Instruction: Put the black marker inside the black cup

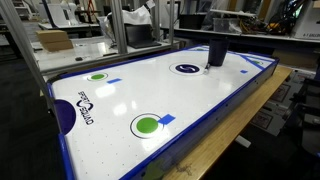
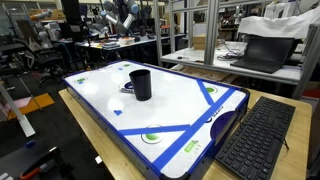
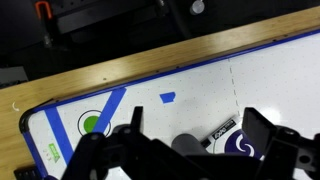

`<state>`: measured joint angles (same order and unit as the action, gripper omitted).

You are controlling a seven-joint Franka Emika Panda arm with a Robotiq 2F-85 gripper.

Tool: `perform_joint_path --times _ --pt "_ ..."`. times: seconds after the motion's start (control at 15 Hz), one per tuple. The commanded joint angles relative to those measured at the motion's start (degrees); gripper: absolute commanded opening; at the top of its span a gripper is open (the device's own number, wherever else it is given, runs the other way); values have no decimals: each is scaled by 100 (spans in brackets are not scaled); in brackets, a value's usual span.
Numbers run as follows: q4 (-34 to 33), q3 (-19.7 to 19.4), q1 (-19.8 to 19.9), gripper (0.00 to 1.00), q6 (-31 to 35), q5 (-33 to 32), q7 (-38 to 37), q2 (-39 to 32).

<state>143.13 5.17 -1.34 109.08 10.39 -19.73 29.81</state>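
Note:
The black cup (image 1: 215,52) stands upright near the middle of the white air-hockey table (image 1: 170,100); it also shows in an exterior view (image 2: 141,84). In the wrist view the cup's top (image 3: 186,146) lies low in the frame. The black marker (image 3: 222,130) lies flat on the table just beside the cup, its far end on the dark-blue printed circle (image 3: 246,148). My gripper (image 3: 192,116) is open and empty, well above the table, with the cup and marker showing between its fingers. I cannot make out the marker or the gripper in the exterior views.
The table has a raised blue rim (image 2: 170,150) and a wooden edge (image 3: 150,60). Green printed circles (image 1: 119,125) (image 3: 93,122), blue lines and a small blue patch (image 3: 167,98) mark its surface. A keyboard (image 2: 258,135) lies beside the table. Desks and clutter stand behind.

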Motion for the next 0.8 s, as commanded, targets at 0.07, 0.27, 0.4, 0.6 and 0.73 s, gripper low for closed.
perform_joint_path --times 0.07,0.27,0.4,0.6,0.73 --pt "-517 537 48 100 359 567 -1664 -611" --pt "-872 811 -45 100 856 820 -2812 -1153" --pt "-1096 933 -130 100 1218 885 -3583 -1541" --pt "-1427 1123 -281 100 1841 570 -4979 -2138" --pt "-1625 1224 -425 100 2251 49 -5904 -2521"
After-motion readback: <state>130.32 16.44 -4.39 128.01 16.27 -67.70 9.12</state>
